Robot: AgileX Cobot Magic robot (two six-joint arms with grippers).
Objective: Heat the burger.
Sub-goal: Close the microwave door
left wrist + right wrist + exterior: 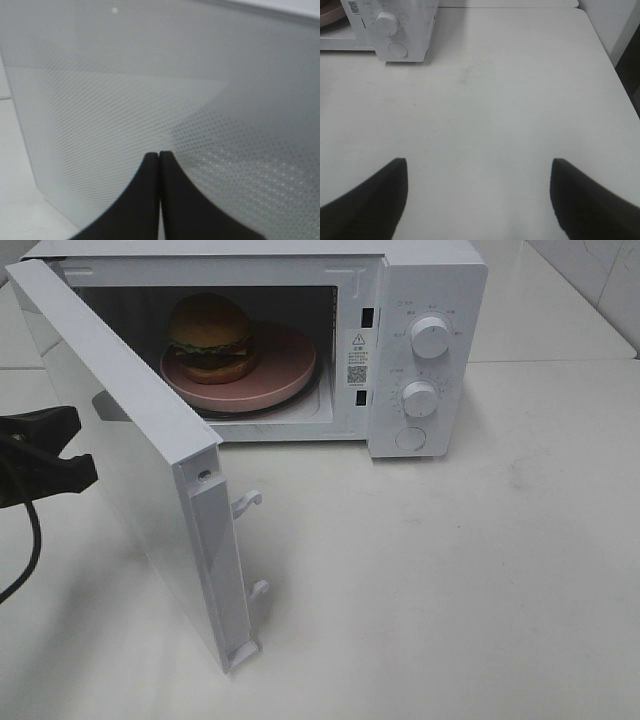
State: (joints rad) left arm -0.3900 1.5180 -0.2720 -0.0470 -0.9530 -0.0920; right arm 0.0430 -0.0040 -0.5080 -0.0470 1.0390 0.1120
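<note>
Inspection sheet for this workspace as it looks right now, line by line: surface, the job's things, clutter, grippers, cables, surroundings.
Surface: white table, with faint smudges.
Job's things: burger sits on a pink plate inside the white microwave; its door stands open.
Clutter: nothing seen.
Grippers: left gripper shut, holding nothing, at the door's outer face; whether it touches cannot be told. Right gripper open, holding nothing, above the table.
Cables: one black cable hangs by the left arm.
Surroundings: tiled wall behind, to the right.
</note>
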